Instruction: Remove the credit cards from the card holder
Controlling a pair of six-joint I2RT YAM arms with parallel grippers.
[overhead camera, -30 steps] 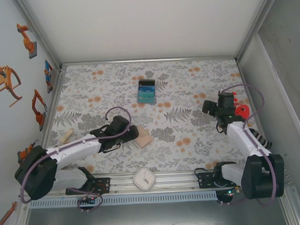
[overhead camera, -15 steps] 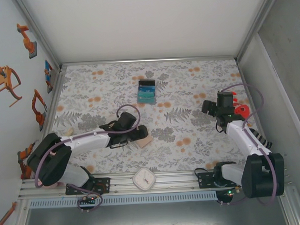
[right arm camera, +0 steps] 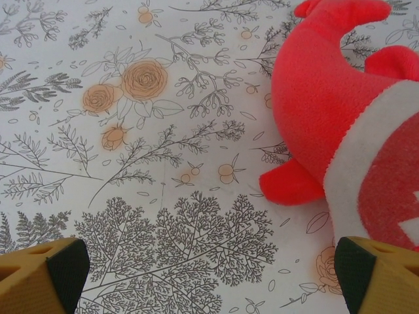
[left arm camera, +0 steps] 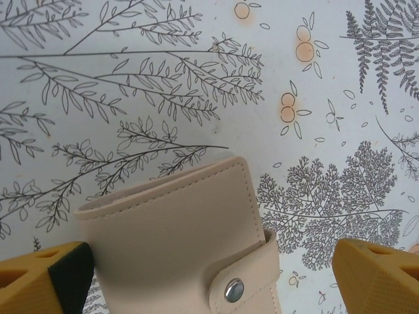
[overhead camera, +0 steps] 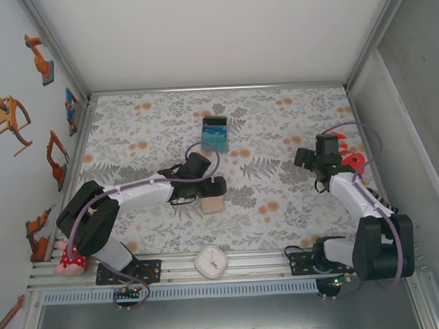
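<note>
card holder [overhead camera: 212, 205] | I see a tan-beige stitched wallet, folded shut, strap tab with metal snap wrapped over its edge | lying flat on the floral counter [overhead camera: 276, 125], left of centre, toward the near edge

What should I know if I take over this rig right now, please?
Left gripper: open, jaws either side of the card holder, nothing gripped.
Right gripper: open, empty, beside a red plush toy.
Card holder: flat on the table, snap fastened.
Done: left arm in position.
Left: unsnap, open it, pull out the credit cards.
</note>
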